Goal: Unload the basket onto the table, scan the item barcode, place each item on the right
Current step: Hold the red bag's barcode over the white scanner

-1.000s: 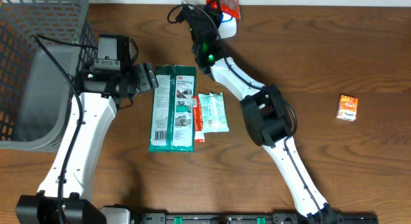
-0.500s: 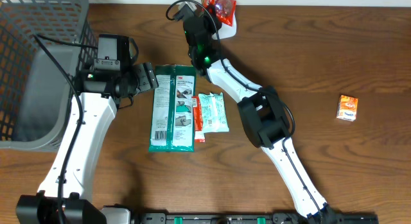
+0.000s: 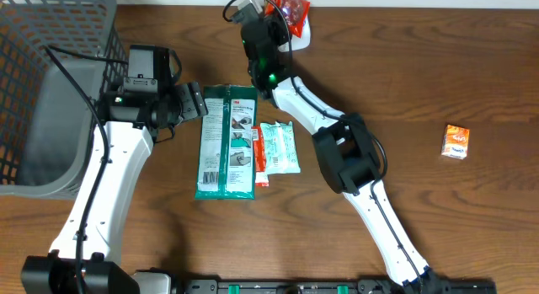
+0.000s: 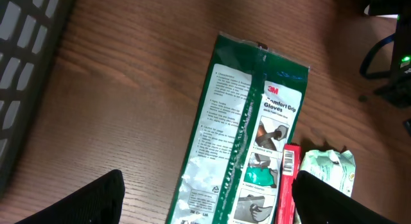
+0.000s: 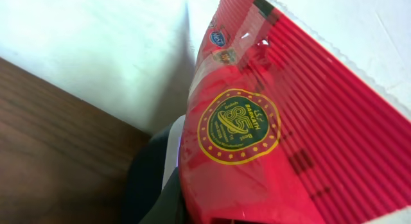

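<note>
A red snack packet [image 3: 288, 5] with a gold round seal [image 5: 239, 126] is held up at the table's far edge, my right gripper [image 3: 274, 16] shut on its lower end. It hangs just over the barcode scanner, a dark and white body [image 5: 160, 176] that shows white in the overhead view [image 3: 301, 34]. The packet fills the right wrist view and hides the fingers. My left gripper [image 3: 195, 103] stands open, high over the left side of a green gloves packet [image 4: 247, 121] lying flat; its black fingertips [image 4: 90, 201] straddle the packet's lower end.
A mint-green packet [image 3: 280, 147] and a thin red packet [image 3: 260, 157] lie beside the green gloves packet [image 3: 226, 142]. A small orange box [image 3: 456, 141] sits far right. A grey mesh basket [image 3: 25, 41] takes up the left edge, next to the left arm.
My right gripper has shifted the red packet slightly left over the scanner. The left arm has not moved.
</note>
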